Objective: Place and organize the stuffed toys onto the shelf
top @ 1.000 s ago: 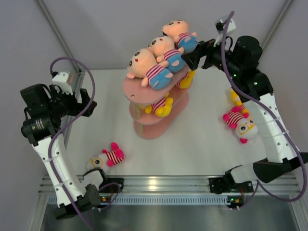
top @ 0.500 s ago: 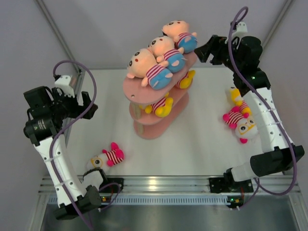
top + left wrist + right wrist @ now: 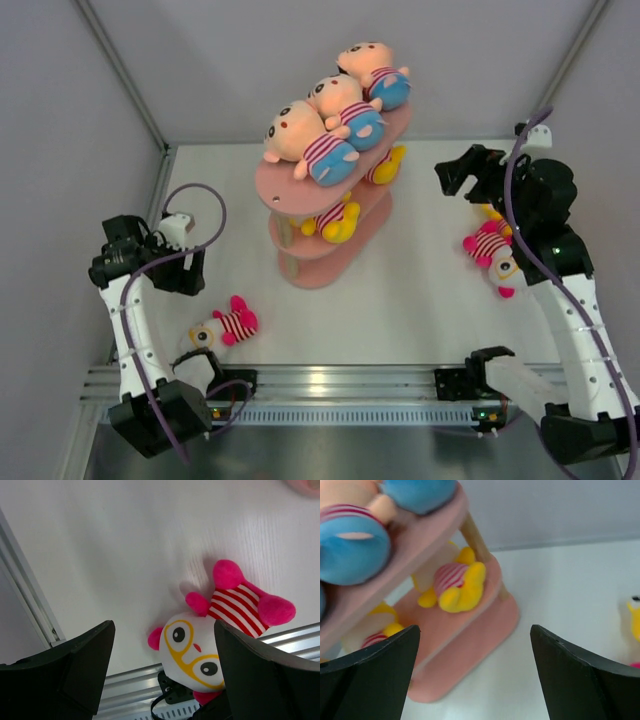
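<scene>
The salmon-pink shelf [image 3: 322, 266] stands mid-table. Three peach-headed dolls [image 3: 340, 108] lie in a row on its top tier. Yellow animals [image 3: 335, 218] sit on the middle tier. A pink white-faced toy [image 3: 222, 328] lies on the table at front left. My left gripper [image 3: 190, 271] hovers above it, open and empty. In the left wrist view the toy [image 3: 220, 630] lies face-up between my spread fingers [image 3: 70, 670]. My right gripper [image 3: 455, 175] is open and empty, right of the shelf [image 3: 470, 625]. It faces a yellow animal [image 3: 455, 582] there.
A pink striped toy [image 3: 495, 255] and a yellow one [image 3: 490, 208] lie on the table under my right arm, partly hidden. A metal rail [image 3: 330, 382] runs along the near edge. Grey walls close in the back and sides.
My right gripper has pulled back from the shelf's top tier and dropped lower to the right. My left arm has swung down and inward to above the pink toy.
</scene>
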Controlling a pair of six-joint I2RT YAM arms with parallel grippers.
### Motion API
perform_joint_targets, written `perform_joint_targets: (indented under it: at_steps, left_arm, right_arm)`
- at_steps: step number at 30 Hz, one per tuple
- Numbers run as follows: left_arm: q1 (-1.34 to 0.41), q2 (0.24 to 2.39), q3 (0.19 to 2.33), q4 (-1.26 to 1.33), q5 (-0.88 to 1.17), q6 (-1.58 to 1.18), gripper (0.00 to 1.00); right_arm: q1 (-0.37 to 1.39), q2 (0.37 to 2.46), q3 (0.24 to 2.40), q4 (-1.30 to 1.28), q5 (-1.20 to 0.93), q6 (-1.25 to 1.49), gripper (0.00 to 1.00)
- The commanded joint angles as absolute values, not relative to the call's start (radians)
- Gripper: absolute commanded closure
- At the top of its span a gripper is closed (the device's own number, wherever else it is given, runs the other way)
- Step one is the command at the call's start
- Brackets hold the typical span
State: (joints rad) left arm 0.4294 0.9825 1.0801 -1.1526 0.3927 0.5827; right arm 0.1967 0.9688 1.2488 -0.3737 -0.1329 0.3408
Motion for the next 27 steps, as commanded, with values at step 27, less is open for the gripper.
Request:
perform_joint_targets:
  at_steps: [27]
  left_arm:
    - [0.431, 1.121, 1.049, -1.112, 0.341, 0.591, 0.1]
  right_arm:
    - [-0.454, 1.542, 1.097, -0.178, 0.052, 0.604, 0.13]
